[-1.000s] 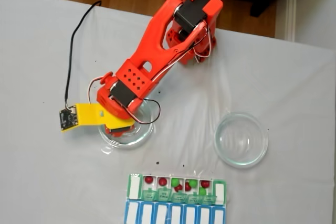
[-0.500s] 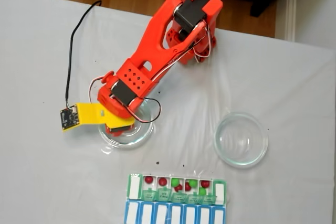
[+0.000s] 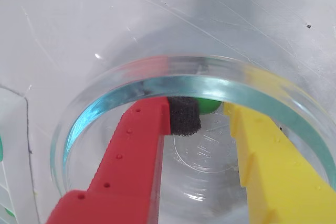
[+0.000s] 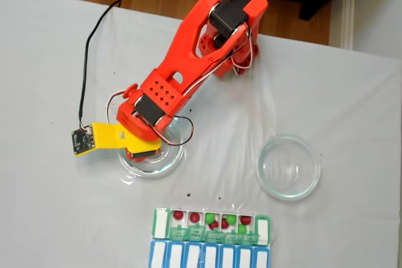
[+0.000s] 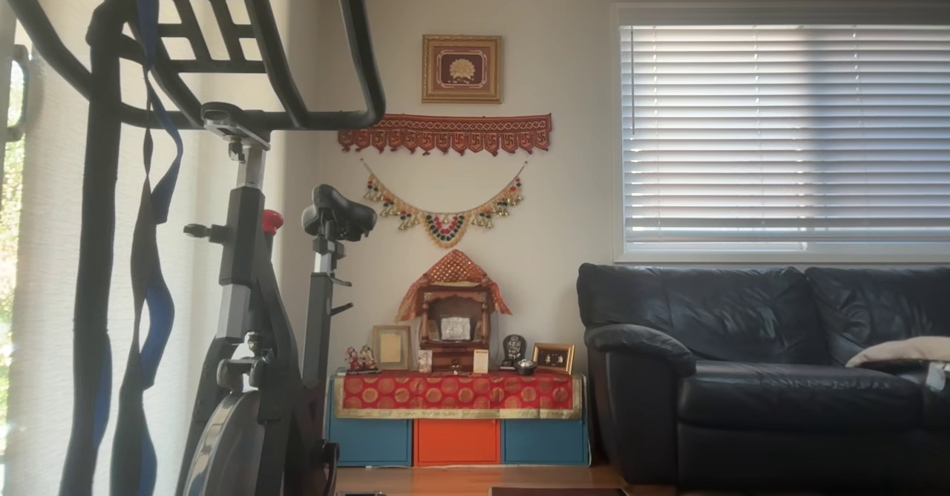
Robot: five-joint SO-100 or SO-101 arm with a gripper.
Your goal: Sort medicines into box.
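Inside the glass dish [image 3: 105,106] toward the bench's left edge: jaws spread, green ball [image 3: 209,105] just beyond the tips, nearer the red padded finger [image 3: 184,116].

Green ball [image 3: 209,105] half-hidden — behind dish rim [image 3: 157,80].

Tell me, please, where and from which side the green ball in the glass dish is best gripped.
Across its middle, from above: the green ball is round and rests against the wall of the glass dish, so a sideways approach looks blocked. The hand already straddles it, red finger one side, yellow finger the other.
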